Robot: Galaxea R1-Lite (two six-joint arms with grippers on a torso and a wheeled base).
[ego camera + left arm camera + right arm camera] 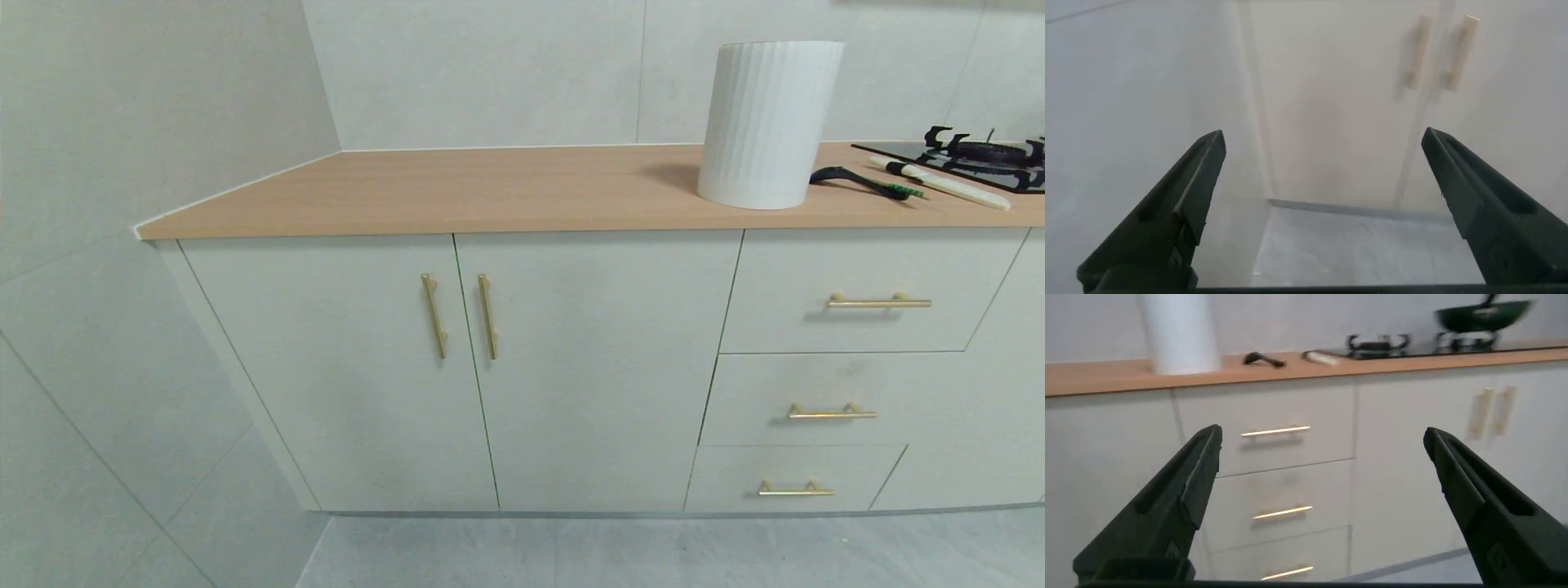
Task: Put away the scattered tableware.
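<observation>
Opening stage of the tidying task, as judged from the layout. The tall white ribbed cylindrical container (767, 122) stands upright on the light wooden worktop (490, 192) and serves here as landmark. Just beside it, on the side toward the black gas hob (980, 155), lie the two loose pieces of tableware: a black spoon-like utensil with a green-marked handle (853, 178), its bowl end close to the container's base, and beyond that a long cream-white utensil (955, 186), resting partly against the hob's edge. Both lie flat on the worktop; I cannot see into the container from this angle. My left end effector (1321, 139) is spread wide and holds nothing, facing the pale cupboard doors with brass bar handles (343, 367) below the worktop, well away from the container. My right end effector (1321, 433) is likewise wide and empty, level with the stack of three pale drawers (873, 290) beneath the container. I judge that no piece has yet been put away: both utensils are to be picked up and stored, probably in the container, and neither end effector is near them.
</observation>
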